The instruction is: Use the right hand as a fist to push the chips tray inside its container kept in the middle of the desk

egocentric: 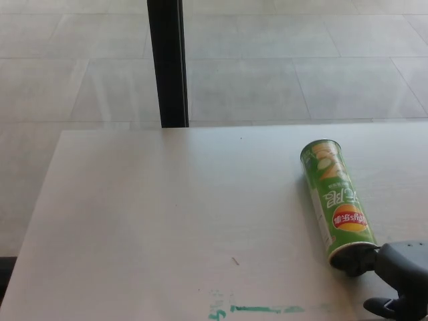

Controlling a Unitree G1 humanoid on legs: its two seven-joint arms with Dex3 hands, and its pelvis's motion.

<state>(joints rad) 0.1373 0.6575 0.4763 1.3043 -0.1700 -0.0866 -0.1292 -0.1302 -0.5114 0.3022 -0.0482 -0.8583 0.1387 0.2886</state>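
- Head view: the green chips container [336, 204] lies on its side on the right of the desk [167, 221].
- My right hand [394, 277] presses against its near open end, fingers half open, holding nothing.

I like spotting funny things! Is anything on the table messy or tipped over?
Yes. The green chips can lies on its side instead of standing, near the desk's right edge. Smudgy green marks stain the front of the desk. Nothing looks spilled.
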